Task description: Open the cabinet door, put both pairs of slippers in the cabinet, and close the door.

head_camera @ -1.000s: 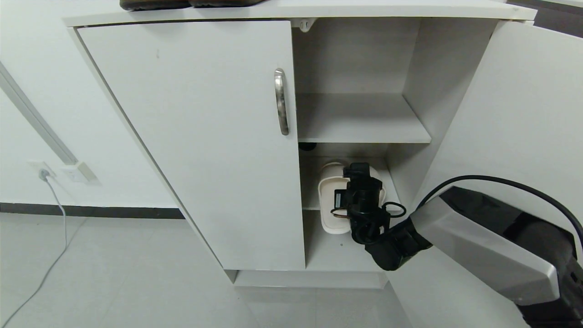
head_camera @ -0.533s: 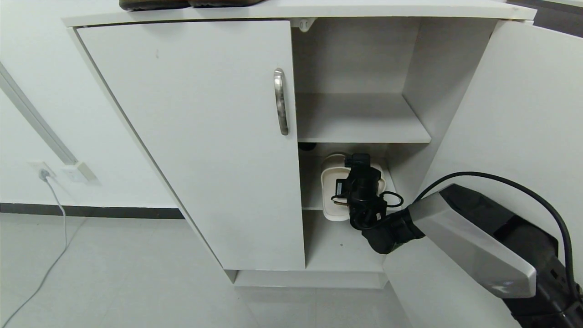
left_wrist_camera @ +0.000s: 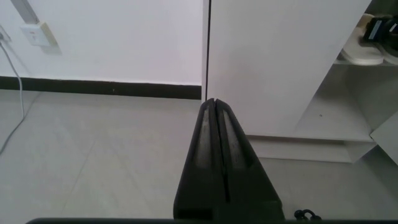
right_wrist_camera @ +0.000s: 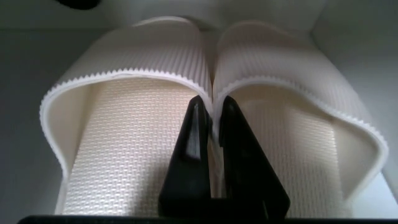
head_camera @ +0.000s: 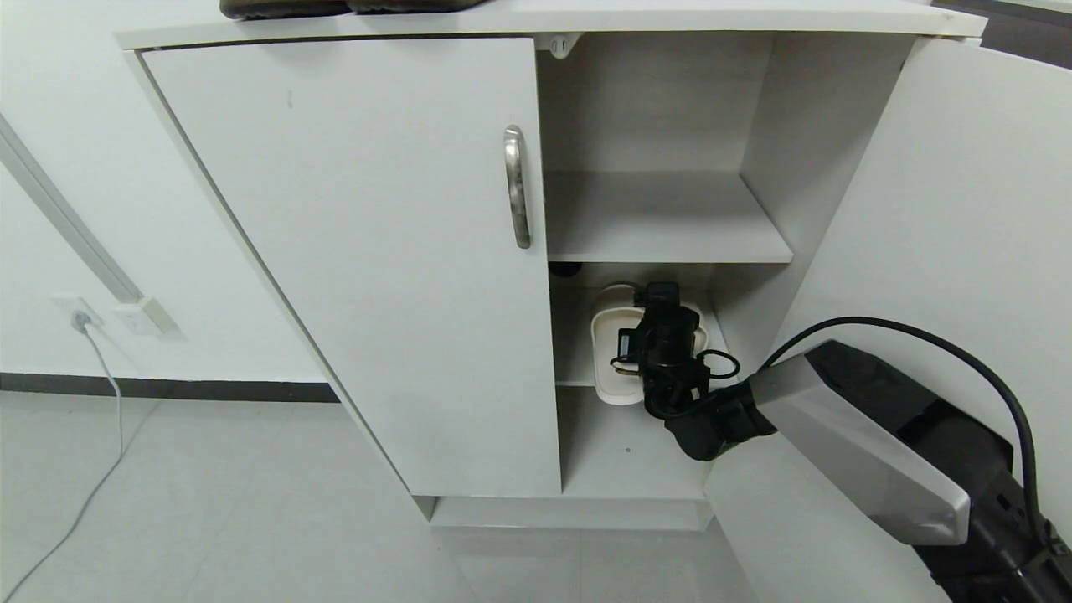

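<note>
The pair of white slippers (head_camera: 614, 362) sits inside the cabinet (head_camera: 544, 17), in its open right half, on the middle shelf (head_camera: 571, 356) below the upper shelf (head_camera: 662, 219). The two slippers lie side by side, toes pointing into the cabinet, and their heels reach past that shelf's front edge. Whether the soles rest fully on the board cannot be told. In the right wrist view the ribbed slippers (right_wrist_camera: 124, 143) touch along their inner sides.

The right gripper (head_camera: 659, 295) is inside the cabinet above the slippers. Its jaws stand narrow, pinched on the two adjoining inner walls of the pair, one finger in each slipper (right_wrist_camera: 211, 118). The right arm enters the cabinet from the side of the open right door (head_camera: 946, 209).

The left gripper (left_wrist_camera: 214, 104) hangs outside the cabinet, in front of the shut left door (head_camera: 352, 251) and above the floor. Its jaws are pressed together with nothing between them. From there the slippers (left_wrist_camera: 364, 50) show at the edge of the middle shelf, above the cabinet's bottom board (head_camera: 611, 456).

The left door carries an upright metal handle (head_camera: 517, 186) by its inner edge. On the cabinet's top lie two dark flat items (head_camera: 335, 7) side by side. Too little of them shows to name them.

On the wall to the left of the cabinet sits a socket (head_camera: 79, 318), from which a grey cable (head_camera: 100, 469) runs down to the tiled floor (head_camera: 251, 519).
</note>
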